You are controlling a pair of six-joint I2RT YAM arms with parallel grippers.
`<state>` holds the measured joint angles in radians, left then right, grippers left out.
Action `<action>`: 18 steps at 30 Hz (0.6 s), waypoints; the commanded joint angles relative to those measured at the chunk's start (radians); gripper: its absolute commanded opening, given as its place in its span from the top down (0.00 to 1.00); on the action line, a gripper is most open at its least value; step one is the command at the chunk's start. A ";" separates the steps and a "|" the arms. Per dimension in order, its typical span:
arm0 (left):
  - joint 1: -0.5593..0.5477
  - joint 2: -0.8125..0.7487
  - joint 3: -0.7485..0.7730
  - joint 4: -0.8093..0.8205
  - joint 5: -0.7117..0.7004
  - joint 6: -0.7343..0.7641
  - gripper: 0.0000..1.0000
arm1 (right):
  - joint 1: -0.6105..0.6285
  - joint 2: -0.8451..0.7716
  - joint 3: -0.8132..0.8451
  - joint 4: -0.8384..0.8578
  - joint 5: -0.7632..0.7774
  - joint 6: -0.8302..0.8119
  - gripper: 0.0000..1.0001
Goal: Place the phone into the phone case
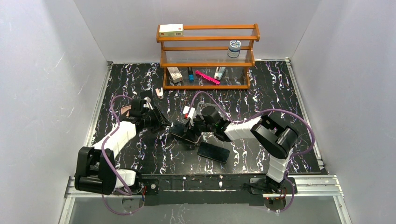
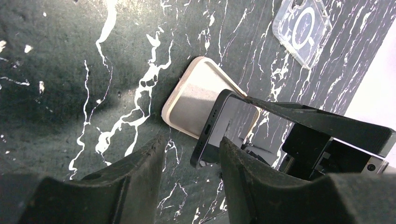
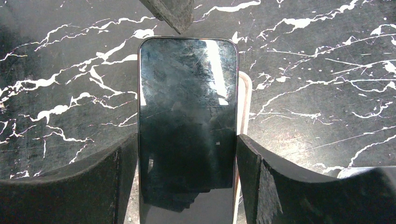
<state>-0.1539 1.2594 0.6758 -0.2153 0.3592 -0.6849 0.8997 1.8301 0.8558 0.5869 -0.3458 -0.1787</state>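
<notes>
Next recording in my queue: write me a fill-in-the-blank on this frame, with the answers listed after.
1. The right end effector grips the glossy black rectangular phone by its two ___ edges.
2. The left end effector has its jaws ___.
3. The beige rectangular phone case lies with its hollow side facing ___.
4. The orange-brown wooden rack has ___ shelves.
Answers: long; open; up; three.

A black glossy slab phone (image 3: 187, 116) lies screen up, clamped at its long edges by the right end effector (image 3: 186, 156). A beige case rim (image 3: 244, 107) shows along its right side. Below is the black white-veined marble tabletop (image 3: 317, 70). A second black fingertip (image 3: 170, 11) sits near the phone's far edge.
</notes>
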 commanded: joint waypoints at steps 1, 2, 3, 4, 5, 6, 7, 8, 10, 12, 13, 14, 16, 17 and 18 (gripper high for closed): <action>0.004 0.033 -0.021 0.054 0.063 0.002 0.57 | 0.002 -0.010 -0.013 0.095 0.033 -0.032 0.71; 0.005 0.042 -0.023 0.062 0.074 0.003 0.57 | 0.001 -0.010 -0.015 0.097 0.035 -0.032 0.70; 0.004 0.052 -0.025 0.071 0.085 0.001 0.58 | 0.002 -0.010 -0.017 0.098 0.038 -0.032 0.70; 0.004 0.061 -0.028 0.080 0.094 -0.001 0.58 | 0.002 -0.010 -0.018 0.099 0.041 -0.029 0.70; 0.005 0.071 -0.029 0.087 0.103 -0.005 0.58 | 0.002 -0.009 -0.019 0.099 0.046 -0.029 0.69; 0.004 0.079 -0.031 0.093 0.112 -0.004 0.58 | 0.001 -0.009 -0.022 0.099 0.051 -0.027 0.68; 0.004 0.086 -0.032 0.100 0.120 -0.004 0.58 | 0.002 -0.009 -0.024 0.101 0.055 -0.024 0.67; 0.004 0.094 -0.034 0.106 0.125 -0.004 0.58 | 0.001 -0.007 -0.026 0.102 0.060 -0.020 0.66; 0.004 0.106 -0.038 0.114 0.132 -0.005 0.60 | 0.001 -0.005 -0.029 0.103 0.067 -0.015 0.65; 0.004 0.116 -0.045 0.131 0.141 -0.006 0.65 | 0.001 -0.005 -0.031 0.106 0.071 -0.006 0.63; 0.004 0.122 -0.046 0.138 0.148 -0.009 0.67 | 0.002 -0.007 -0.033 0.107 0.074 -0.002 0.61; 0.004 0.127 -0.049 0.146 0.151 -0.011 0.69 | 0.002 -0.009 -0.035 0.111 0.078 0.003 0.59; 0.004 0.141 -0.054 0.163 0.161 -0.018 0.74 | 0.001 -0.012 -0.039 0.118 0.085 0.009 0.55; 0.004 0.148 -0.056 0.171 0.167 -0.020 0.74 | 0.001 -0.014 -0.040 0.119 0.087 0.010 0.54; 0.004 0.154 -0.055 0.178 0.176 -0.021 0.74 | 0.002 -0.015 -0.041 0.119 0.089 0.010 0.52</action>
<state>-0.1539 1.3926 0.6308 -0.0673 0.4828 -0.6998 0.9043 1.8301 0.8204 0.6270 -0.2855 -0.1711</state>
